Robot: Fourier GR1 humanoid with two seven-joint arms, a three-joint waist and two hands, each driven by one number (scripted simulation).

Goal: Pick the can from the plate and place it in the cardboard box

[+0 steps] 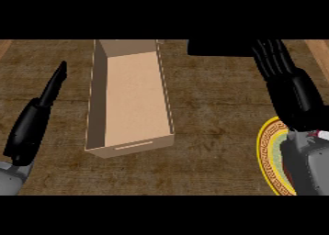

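The right forearm (309, 160) hides most of the plate (268, 151).

One cardboard box (130, 98), one plate (270, 156), two hands: left hand (38, 114) and right hand (289, 87)

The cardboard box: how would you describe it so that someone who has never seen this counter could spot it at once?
Start from the dark brown wooden counter that fills the view. Left of its middle lies the cardboard box, long, narrow and open-topped, running away from the robot with a slot in its near end wall. It is the only pale tan, straight-sided thing; its neighbour, the plate at the right edge, is round with a yellow patterned rim.
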